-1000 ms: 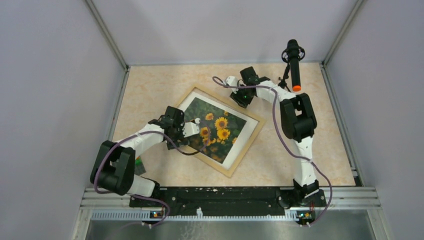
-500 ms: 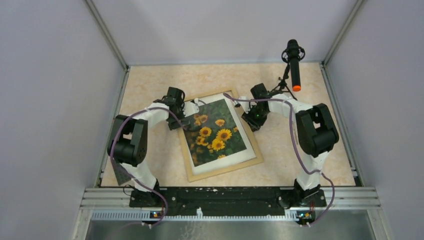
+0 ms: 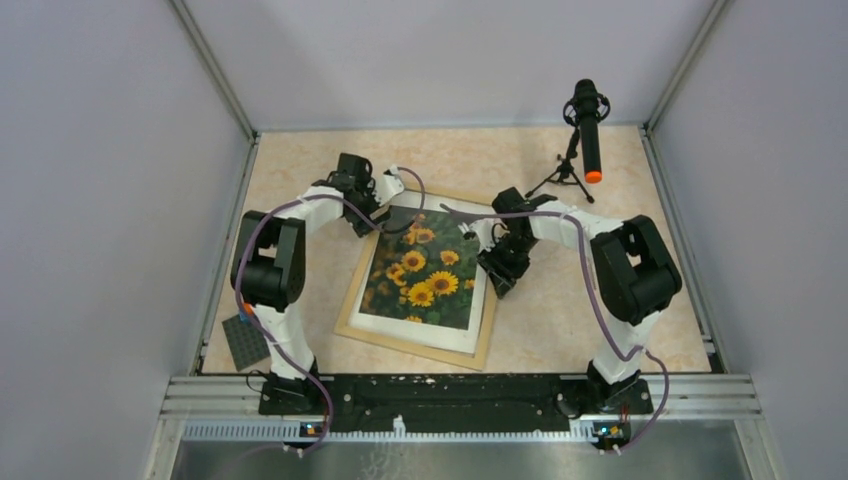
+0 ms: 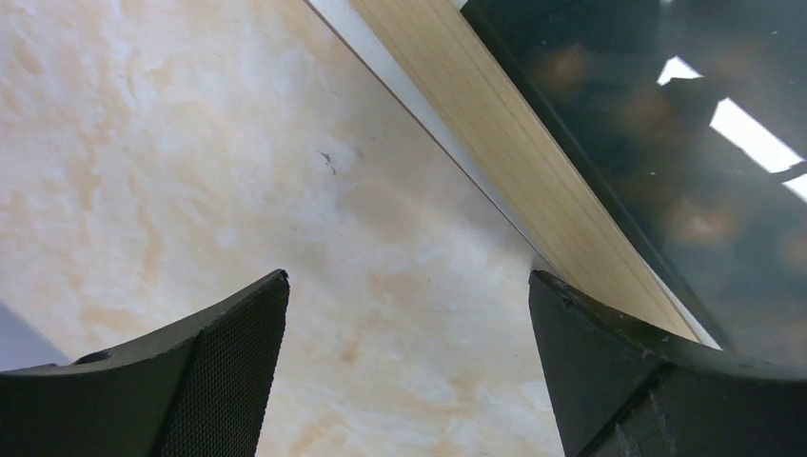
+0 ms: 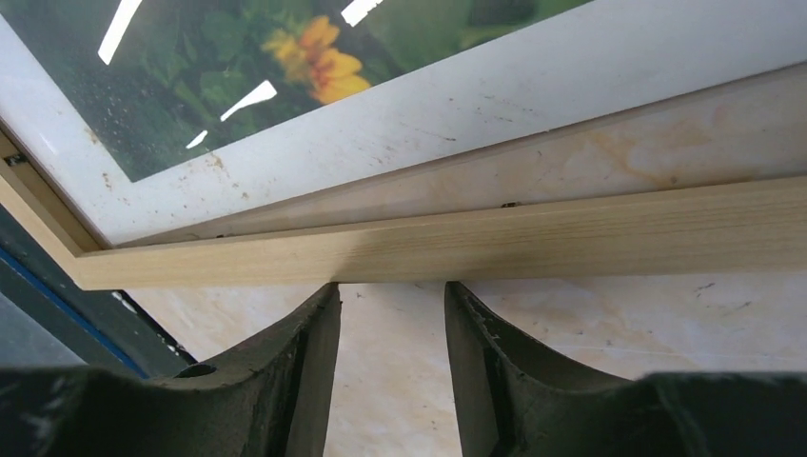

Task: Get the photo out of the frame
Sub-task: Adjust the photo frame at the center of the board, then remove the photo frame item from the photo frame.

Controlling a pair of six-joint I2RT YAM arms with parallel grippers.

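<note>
Beige marbled tabletop (image 3: 540, 335) fills the overhead view, walled by plain grey panels. On it the frame (image 3: 408, 344) lies flat and face up, with the photo (image 3: 420, 280) inside it, not yet out. The frame's long axis runs roughly from 1 o'clock down to 7 o'clock. The left gripper (image 3: 378, 203) sits at the far corner, about 11 o'clock from the photo's middle. The right gripper (image 3: 497, 278) sits at the long edge, at 3 o'clock. A microphone on a tripod (image 3: 586, 135) stands well apart at 1 o'clock, and a dark studded baseplate (image 3: 243, 343) lies near the left arm's base.

From the left wrist, the claw's 2 fingers (image 4: 224, 381) stand wide with only bare table between them, holding nothing. The light-wood rail crosses from 12 o'clock to 4 o'clock, to the right of the gap and just beside the right-hand finger.

From the right wrist, the 2 fingers (image 5: 305, 381) stand narrow, with a slim strip of table between them and nothing held. The rail runs from 9 to 3 o'clock straight across the tips, at 12 o'clock from them. Whether they touch it I cannot tell. Beyond it lie the white border and the sunflowers.

The right arm looks the nearer. Its jaws meet the rail square-on, so the coming move likely turns on that edge.
</note>
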